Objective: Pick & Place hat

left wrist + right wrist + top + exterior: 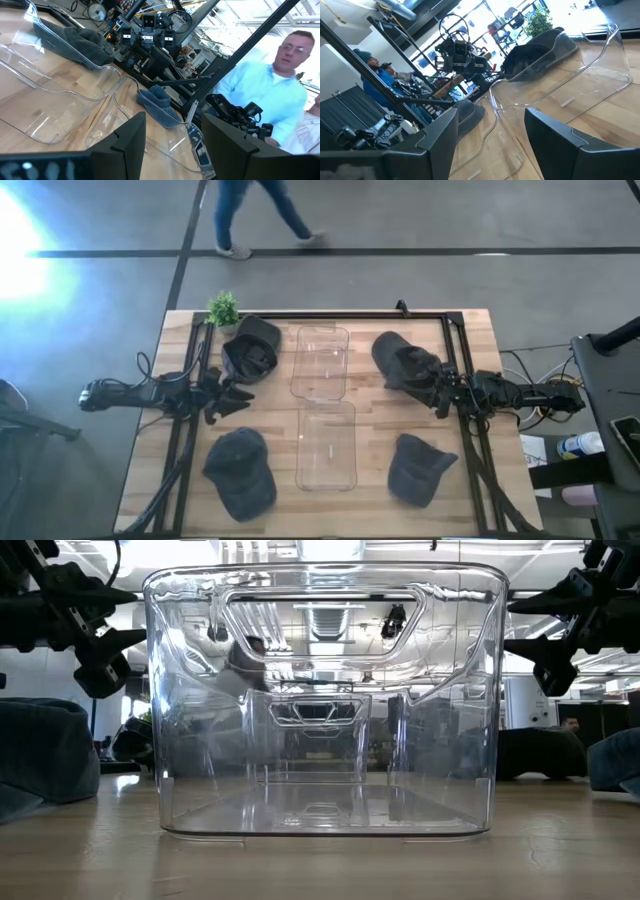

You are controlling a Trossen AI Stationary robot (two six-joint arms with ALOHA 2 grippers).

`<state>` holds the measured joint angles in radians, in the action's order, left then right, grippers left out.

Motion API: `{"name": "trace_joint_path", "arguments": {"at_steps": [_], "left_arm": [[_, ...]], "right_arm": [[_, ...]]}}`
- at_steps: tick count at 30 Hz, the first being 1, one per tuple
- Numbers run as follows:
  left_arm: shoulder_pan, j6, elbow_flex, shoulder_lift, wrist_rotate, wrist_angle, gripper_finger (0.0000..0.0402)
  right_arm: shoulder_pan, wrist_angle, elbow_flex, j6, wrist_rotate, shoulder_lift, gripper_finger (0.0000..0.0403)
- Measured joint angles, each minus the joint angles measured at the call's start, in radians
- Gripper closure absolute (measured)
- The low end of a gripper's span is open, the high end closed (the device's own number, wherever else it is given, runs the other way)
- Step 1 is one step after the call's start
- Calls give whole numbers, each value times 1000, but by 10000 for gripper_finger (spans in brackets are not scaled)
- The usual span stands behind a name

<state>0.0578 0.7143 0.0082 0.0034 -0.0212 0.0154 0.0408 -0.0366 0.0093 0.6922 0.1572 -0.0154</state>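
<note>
**Four hats around two clear bins, both grippers empty**

Four dark hats lie on the wooden table [160, 440], and the two clear bins serve as the landmark: the far bin [320, 362] and the near bin [327, 445] stand end to end down the middle.

Left of the far bin sits one hat [252, 346], crown tipped over, with a small green plant [224, 308] just beyond it at the table's back edge. Right of the far bin lies a second hat [402, 360]. Left of the near bin rests a third hat [241, 471], and right of the near bin a fourth hat [419, 468].

The left gripper [232, 392] hovers left of the bins, just in front of the hat beside the far bin, apart from it. In its wrist view the two fingers [131, 137] stand spread wide with nothing between them.

The right gripper [428, 392] hangs right of the bins, at the front edge of the hat on that side; whether it touches the hat cannot be told. Its fingers [442, 135] are likewise wide apart and empty.

Beyond the table, a person [255, 210] is crossing the floor, and another person in a light blue shirt [260, 100] shows in the left wrist view.
</note>
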Motion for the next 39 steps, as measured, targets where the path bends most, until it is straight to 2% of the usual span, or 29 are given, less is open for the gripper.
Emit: {"name": "trace_joint_path", "arguments": {"at_steps": [13,15,17,19,24,28,31,35,39], "left_arm": [[0,0,0,0,0,0,216],[0,0,0,0,0,0,216],[0,0,0,0,0,0,216],[0,0,0,0,0,0,216],[0,0,0,0,0,1,216],[0,0,0,0,0,3,216],[0,0,0,0,0,4,216],[0,0,0,0,0,5,216],[0,0,0,0,0,5,216]], "right_arm": [[0,-1,0,3,0,0,179],[0,-23,0,104,0,-1,179],[0,-53,0,290,2,0,179],[0,-84,0,380,75,-5,179],[0,-212,1,382,273,-25,179],[0,-227,54,347,294,-113,179],[0,-225,115,313,315,-233,179],[-7,-73,242,197,396,-406,179],[-18,288,425,199,562,-578,179]]}}
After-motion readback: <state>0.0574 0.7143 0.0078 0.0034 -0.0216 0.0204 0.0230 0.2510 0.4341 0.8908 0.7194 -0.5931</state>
